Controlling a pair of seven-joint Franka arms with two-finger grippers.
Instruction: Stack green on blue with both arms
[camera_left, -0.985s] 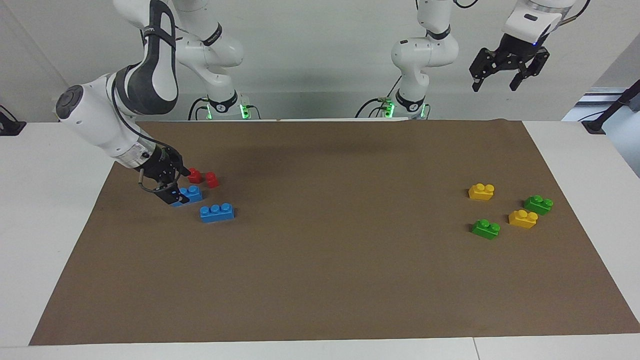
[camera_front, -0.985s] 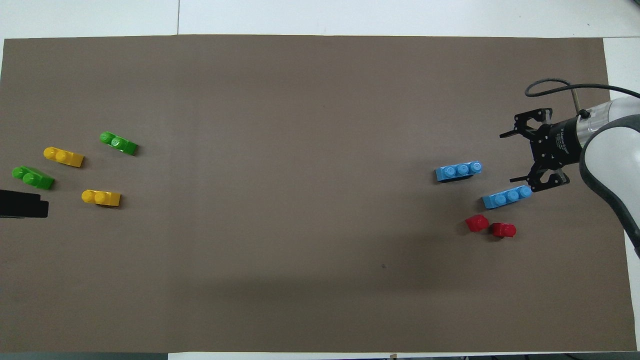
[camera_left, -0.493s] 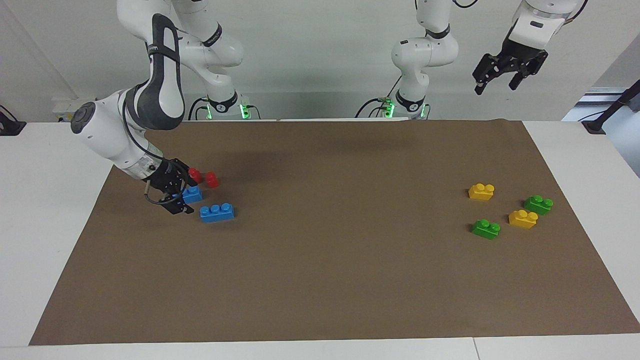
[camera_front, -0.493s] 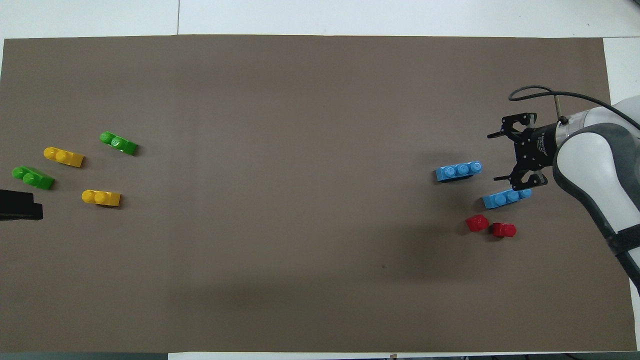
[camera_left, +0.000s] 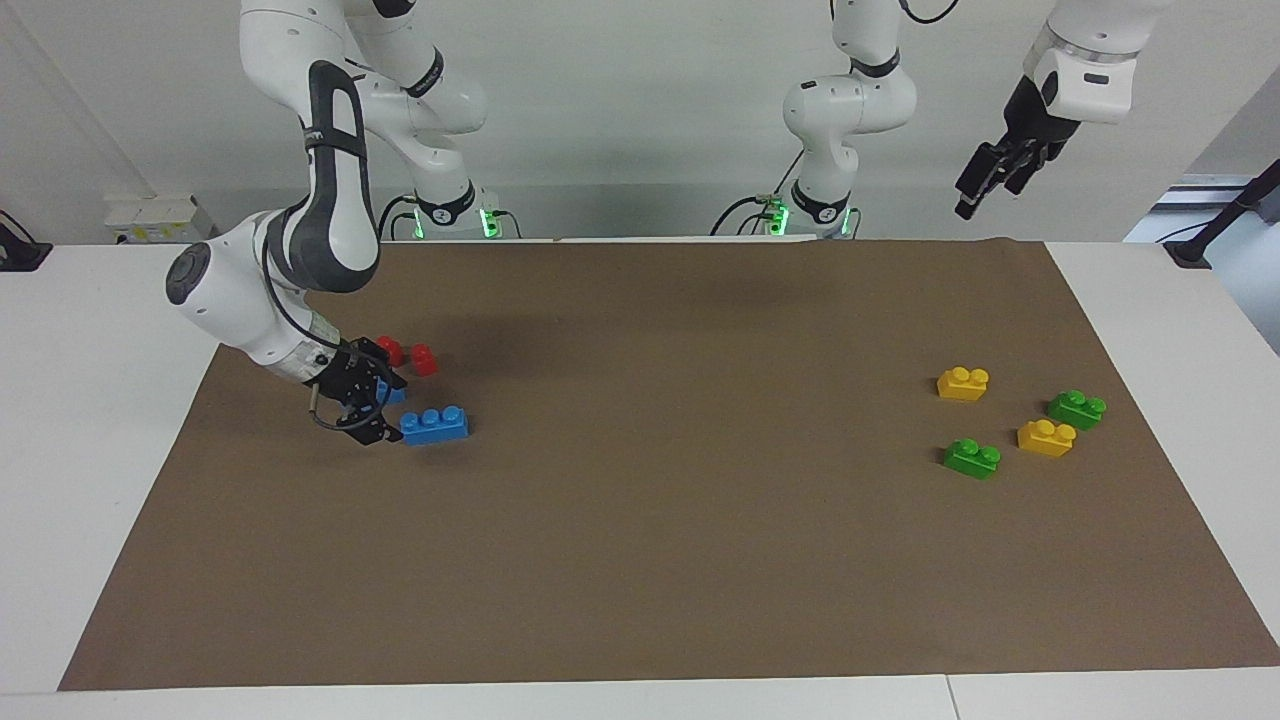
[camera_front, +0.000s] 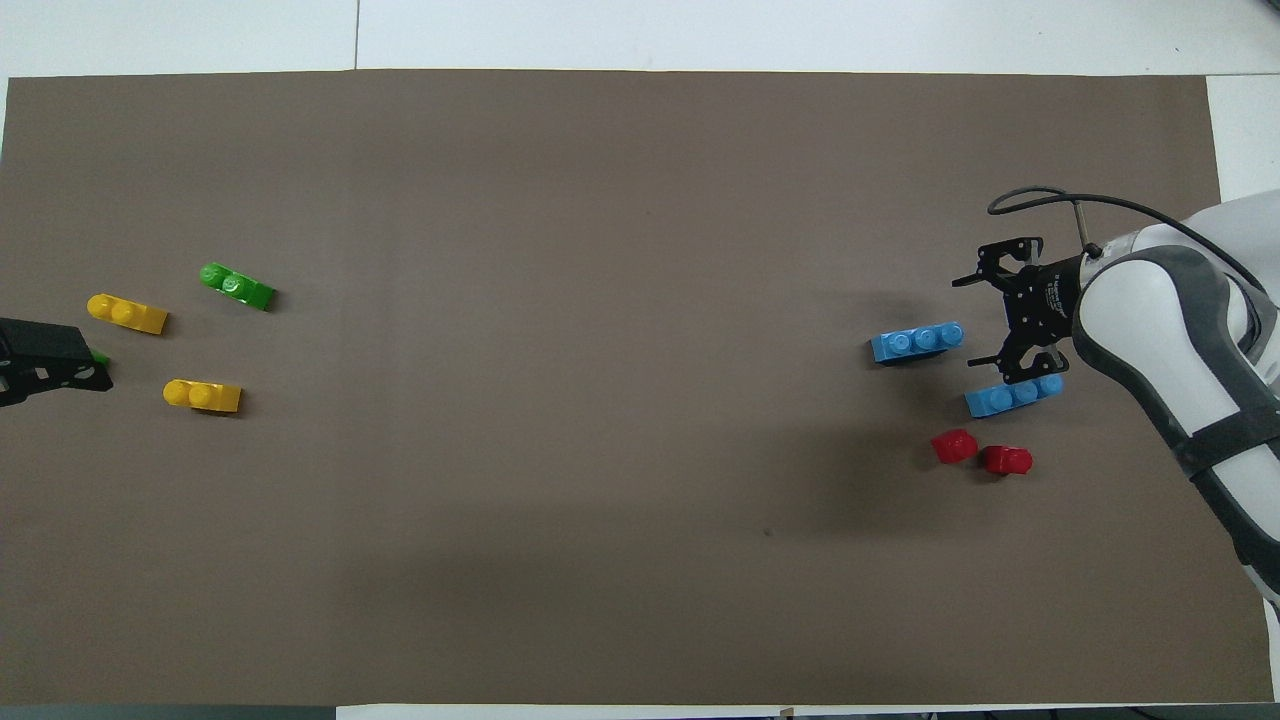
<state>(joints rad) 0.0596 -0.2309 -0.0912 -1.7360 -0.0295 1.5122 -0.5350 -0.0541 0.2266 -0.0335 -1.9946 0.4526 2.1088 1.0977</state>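
Two blue bricks lie at the right arm's end of the mat: the farther one (camera_left: 434, 425) (camera_front: 917, 341) and the nearer one (camera_front: 1014, 396), mostly hidden by the gripper in the facing view (camera_left: 395, 394). My right gripper (camera_left: 366, 408) (camera_front: 968, 322) is open and low over the mat, at the end of the farther blue brick. It does not touch it. Two green bricks (camera_left: 972, 458) (camera_left: 1077, 408) lie at the left arm's end; one shows clearly in the overhead view (camera_front: 237, 285). My left gripper (camera_left: 985, 180) (camera_front: 50, 365) is open, high in the air, empty.
Two small red pieces (camera_left: 390, 350) (camera_left: 424, 360) lie nearer to the robots than the blue bricks. Two yellow bricks (camera_left: 963, 383) (camera_left: 1046, 438) lie among the green ones. The brown mat (camera_left: 660, 520) covers the white table.
My right gripper has moved down at the end of the farther blue brick. My left gripper has turned in the air and now covers one green brick in the overhead view.
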